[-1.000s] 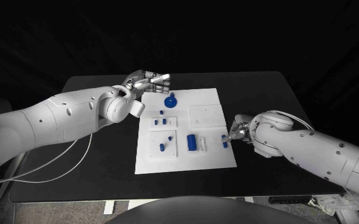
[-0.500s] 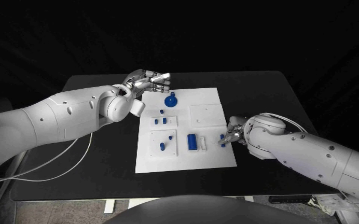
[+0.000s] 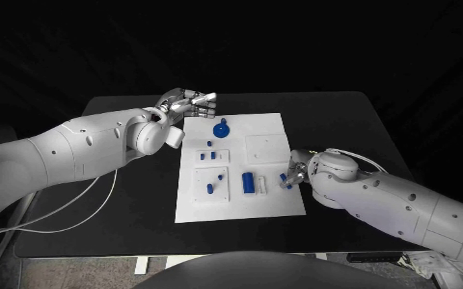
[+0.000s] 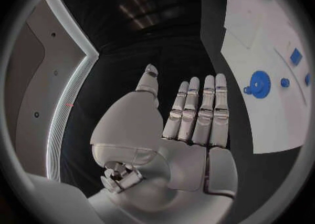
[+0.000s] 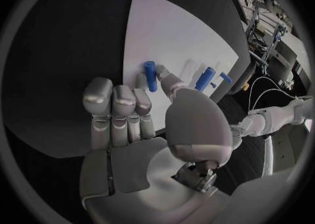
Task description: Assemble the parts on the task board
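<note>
The white task board (image 3: pixel 265 128) lies mid-table. On its right edge lies a short blue peg (image 3: pixel 286 180) (image 5: pixel 151 75). My right hand (image 3: pixel 297 168) (image 5: pixel 141 129) is down on it, with the thumb and a fingertip (image 5: pixel 141 81) against either side of the peg, pinching it. The other fingers are curled beside it. My left hand (image 3: pixel 188 104) (image 4: pixel 190 124) hovers flat off the board's far left corner, fingers straight and together, holding nothing. A blue gear (image 3: pixel 221 130) (image 4: pixel 259 83) stands on the board near that hand.
A larger blue cylinder (image 3: pixel 247 182) (image 5: pixel 205 78) rests beside a white holder left of the peg. Small blue pegs (image 3: pixel 205 156) and two loose pieces (image 3: pixel 214 183) sit on square plates on the board's left half. Bare black table (image 3: pixel 357 122) surrounds the board.
My right hand has shifted only a little at the board's right edge, its thumb and finger still at the blue peg. The left hand has barely moved.
</note>
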